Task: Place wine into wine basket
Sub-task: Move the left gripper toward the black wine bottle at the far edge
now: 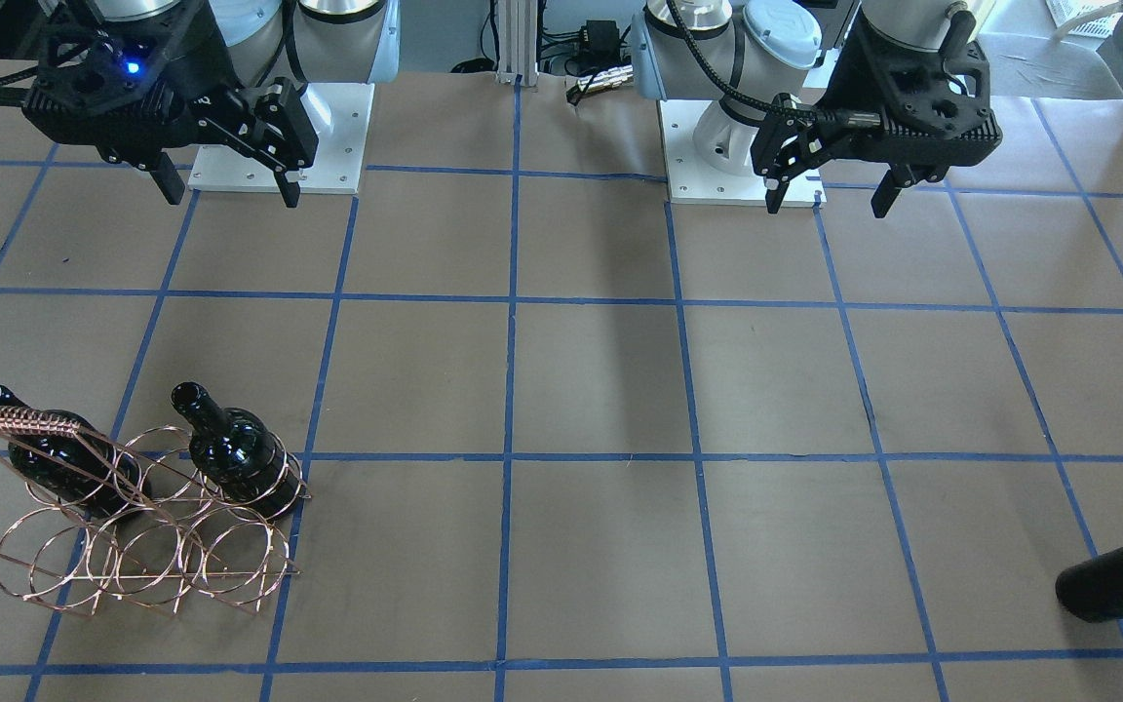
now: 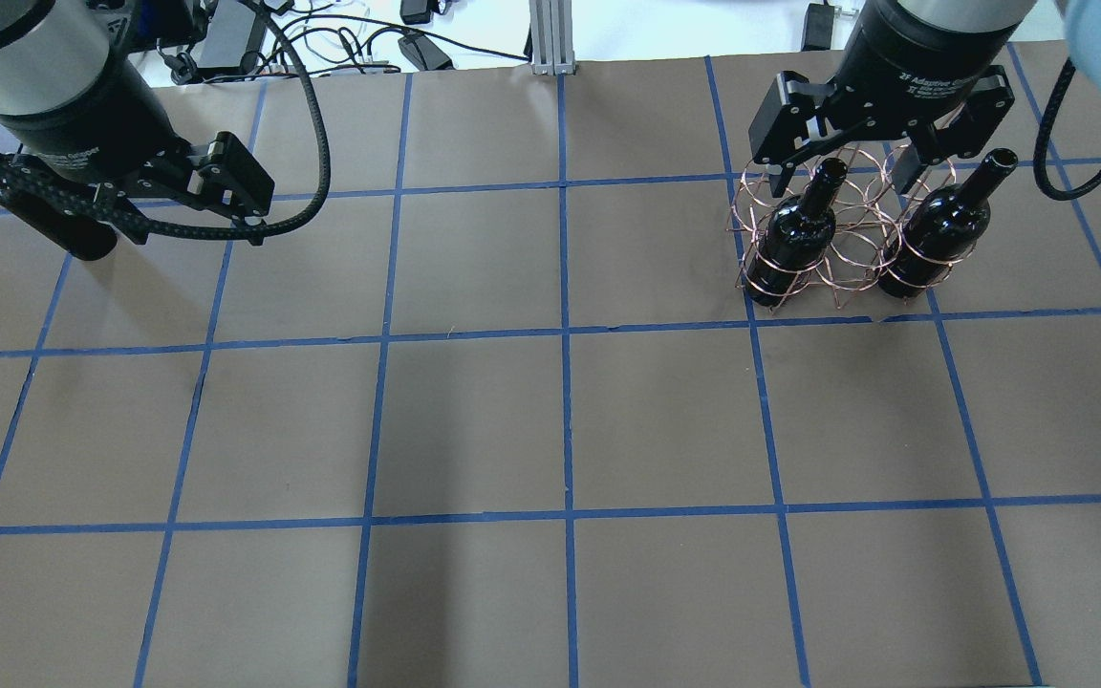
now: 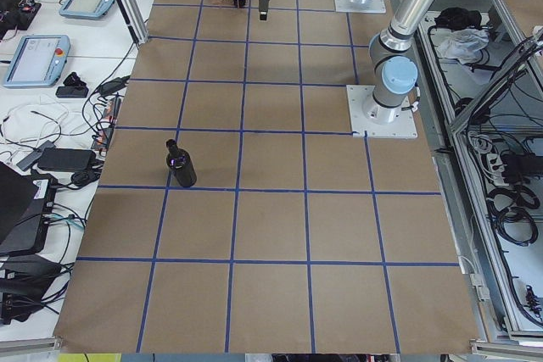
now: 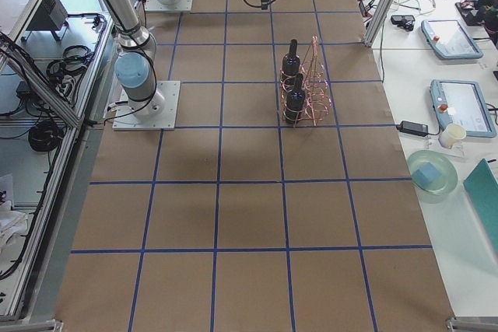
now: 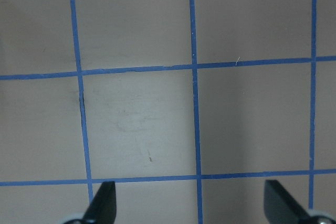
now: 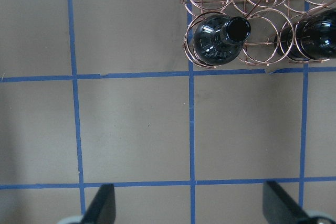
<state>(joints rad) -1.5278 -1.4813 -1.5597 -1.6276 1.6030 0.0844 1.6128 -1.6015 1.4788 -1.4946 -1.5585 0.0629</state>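
Observation:
The copper wire wine basket stands on the brown table on my right side, also in the overhead view. Two black wine bottles stand in its outer rings; the rings between them hold nothing. A third black wine bottle stands alone on the far left part of the table, also in the exterior left view. My right gripper is open and empty, high on the robot's side of the basket. My left gripper is open and empty over bare table.
White arm base plates sit at the robot's edge. Blue tape lines grid the table. A side bench with tablets and a bowl runs past the far edge.

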